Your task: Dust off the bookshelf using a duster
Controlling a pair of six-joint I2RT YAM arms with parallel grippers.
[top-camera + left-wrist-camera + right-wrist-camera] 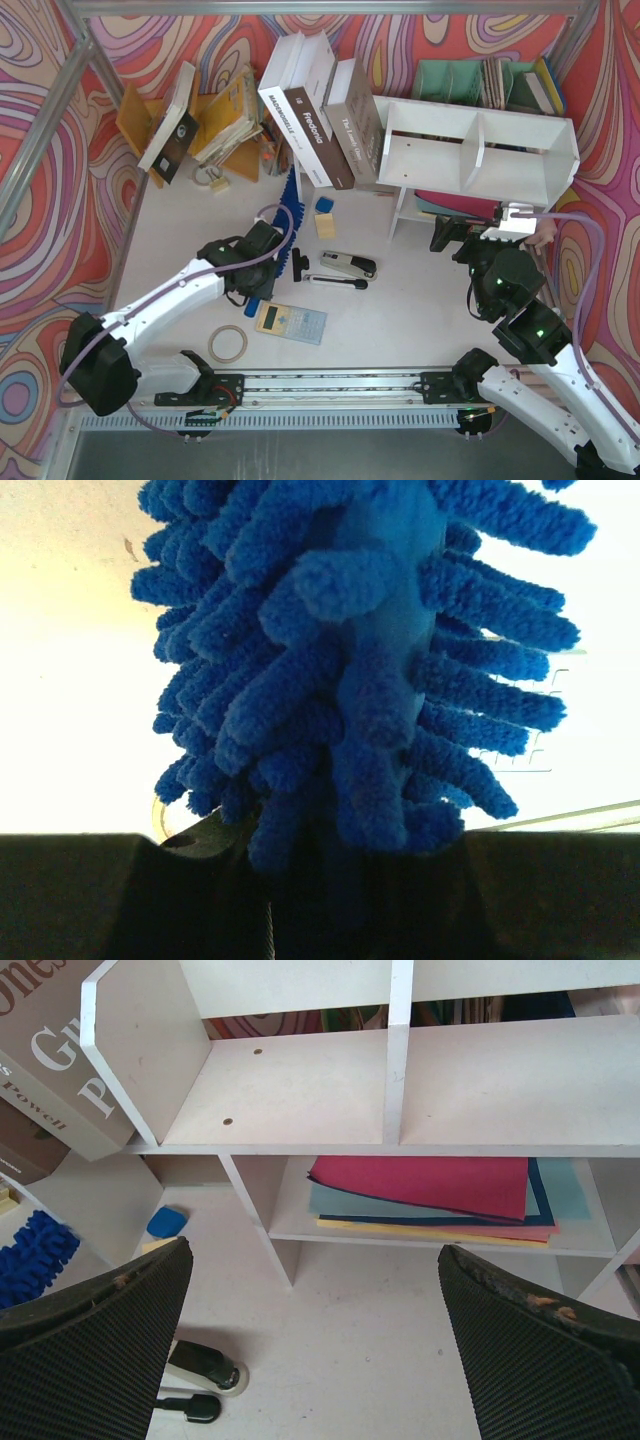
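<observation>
Left of the wide white board bookshelf (525,160), the left gripper (278,258) is clamped on the fluffy royal-blue microfibre duster (291,205), with tall leaning brown-and-white books (325,115) standing between, while the right gripper (315,1255) hangs before the shelf's front, jaws wide apart.

Both upper compartments of the bookshelf (300,1090), near the bench's far right corner, lie open before my spread right gripper (310,1300), split by one divider (398,1050). Stacked coloured sheets (430,1185) fill much of the lower level. Leaning books (325,110) crowd its left end; the duster (291,205) clamped in my left gripper (272,258) stands just beside them. A stapler (348,265) lies mid-bench.
</observation>
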